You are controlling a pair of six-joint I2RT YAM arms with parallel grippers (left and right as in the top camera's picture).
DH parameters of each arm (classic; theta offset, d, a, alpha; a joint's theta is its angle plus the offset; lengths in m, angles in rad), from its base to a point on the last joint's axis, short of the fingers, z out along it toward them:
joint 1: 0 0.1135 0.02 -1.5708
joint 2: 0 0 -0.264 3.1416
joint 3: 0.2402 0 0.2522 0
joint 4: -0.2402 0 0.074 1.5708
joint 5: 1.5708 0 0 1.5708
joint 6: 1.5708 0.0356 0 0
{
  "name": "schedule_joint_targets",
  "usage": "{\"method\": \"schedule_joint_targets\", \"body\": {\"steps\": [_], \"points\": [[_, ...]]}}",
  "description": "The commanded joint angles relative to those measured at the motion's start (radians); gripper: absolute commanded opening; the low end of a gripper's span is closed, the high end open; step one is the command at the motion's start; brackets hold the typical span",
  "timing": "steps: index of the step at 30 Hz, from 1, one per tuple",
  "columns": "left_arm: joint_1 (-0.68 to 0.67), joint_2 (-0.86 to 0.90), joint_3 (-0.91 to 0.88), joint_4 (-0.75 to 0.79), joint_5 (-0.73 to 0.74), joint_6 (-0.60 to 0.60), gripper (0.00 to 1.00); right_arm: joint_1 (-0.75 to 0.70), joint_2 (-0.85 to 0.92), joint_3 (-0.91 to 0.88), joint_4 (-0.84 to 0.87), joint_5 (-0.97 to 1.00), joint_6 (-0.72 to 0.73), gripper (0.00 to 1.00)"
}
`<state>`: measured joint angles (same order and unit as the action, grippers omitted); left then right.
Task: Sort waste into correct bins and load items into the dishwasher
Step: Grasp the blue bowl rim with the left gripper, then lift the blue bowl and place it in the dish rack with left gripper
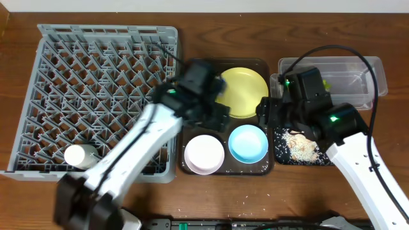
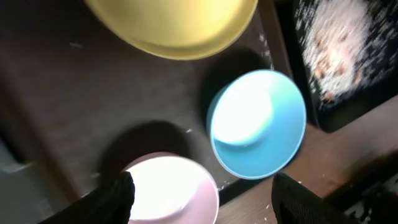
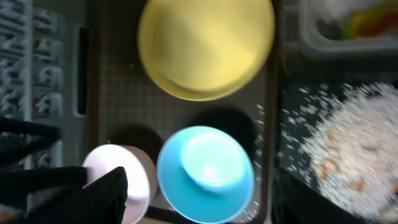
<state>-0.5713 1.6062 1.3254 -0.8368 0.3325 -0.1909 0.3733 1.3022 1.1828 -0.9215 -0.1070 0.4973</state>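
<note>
The yellow plate (image 1: 243, 89), pinkish-white bowl (image 1: 204, 153) and light blue bowl (image 1: 248, 142) sit on the dark brown serving tray (image 1: 225, 64). The white cup (image 1: 80, 155) lies in the grey dish rack (image 1: 96, 70). My left gripper (image 1: 216, 117) is open and empty, above the tray between the plate and the pinkish bowl (image 2: 168, 190). My right gripper (image 1: 266, 112) is open and empty over the tray's right edge, above the blue bowl (image 3: 205, 174). Rice (image 1: 300, 145) lies in the black tray (image 1: 279, 155). The wrapper (image 1: 327, 83) lies in the clear tub (image 1: 358, 67). Chopsticks are out of view.
A few rice grains are scattered on the brown tray (image 2: 62, 112) and on the table in front of it. Black cables run from the right arm over the clear tub. The dish rack (image 3: 25, 56) stands directly left of the brown tray.
</note>
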Motion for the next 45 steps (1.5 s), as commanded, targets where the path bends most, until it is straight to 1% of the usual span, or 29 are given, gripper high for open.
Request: {"method": "schedule_joint_targets", "body": {"steps": [1, 4, 8, 11, 17, 19, 24, 27, 29, 32, 35, 37, 38, 40, 41, 43, 45], "points": [[-0.055, 0.131, -0.017, 0.048, 0.019, -0.017, 0.71, -0.073, 0.002, 0.005, -0.056, 0.039, 0.06, 0.75], [-0.086, 0.209, -0.017, 0.088, 0.02, -0.017, 0.67, -0.114, 0.002, 0.005, -0.086, 0.039, 0.06, 0.8], [-0.122, 0.273, -0.017, 0.147, 0.018, -0.016, 0.6, -0.12, 0.002, 0.005, -0.089, 0.039, 0.059, 0.81], [-0.133, 0.315, -0.017, 0.177, 0.014, -0.016, 0.48, -0.119, 0.002, 0.005, -0.09, 0.039, 0.059, 0.82], [-0.132, 0.368, -0.017, 0.19, -0.034, -0.016, 0.14, -0.12, 0.002, 0.005, -0.093, 0.039, 0.06, 0.82], [-0.132, 0.368, -0.017, 0.19, -0.034, -0.016, 0.08, -0.119, 0.002, 0.005, -0.093, 0.039, 0.059, 0.82], [-0.132, 0.366, -0.016, 0.187, -0.031, -0.001, 0.07, -0.119, 0.002, 0.005, -0.093, 0.039, 0.059, 0.82], [-0.125, 0.338, -0.011, 0.175, 0.006, -0.002, 0.07, -0.119, 0.002, 0.005, -0.093, 0.039, 0.058, 0.82], [-0.108, 0.281, -0.001, 0.164, 0.051, -0.001, 0.08, -0.119, 0.002, 0.005, -0.093, 0.039, 0.055, 0.82], [-0.061, 0.148, 0.003, 0.149, 0.049, -0.002, 0.07, -0.119, 0.002, 0.005, -0.093, 0.039, 0.055, 0.83], [0.013, -0.013, 0.003, 0.104, -0.062, -0.001, 0.07, -0.119, 0.002, 0.005, -0.092, 0.039, 0.055, 0.83], [0.065, -0.103, 0.003, 0.058, -0.233, -0.002, 0.07, -0.12, 0.002, 0.005, -0.092, 0.039, 0.055, 0.84], [0.095, -0.153, 0.003, 0.029, -0.369, -0.001, 0.07, -0.12, 0.002, 0.005, -0.092, 0.039, 0.055, 0.84], [0.13, -0.201, 0.003, -0.008, -0.561, -0.001, 0.07, -0.12, 0.002, 0.005, -0.092, 0.039, 0.055, 0.84], [0.153, -0.217, 0.003, -0.032, -0.701, -0.002, 0.08, -0.12, 0.002, 0.005, -0.091, 0.039, 0.055, 0.84], [0.184, -0.21, 0.002, -0.067, -0.871, -0.004, 0.07, -0.12, 0.002, 0.005, -0.089, 0.039, 0.055, 0.84], [0.211, -0.189, 0.002, -0.085, -0.983, -0.006, 0.07, -0.119, 0.002, 0.005, -0.089, 0.039, 0.055, 0.84]]}}
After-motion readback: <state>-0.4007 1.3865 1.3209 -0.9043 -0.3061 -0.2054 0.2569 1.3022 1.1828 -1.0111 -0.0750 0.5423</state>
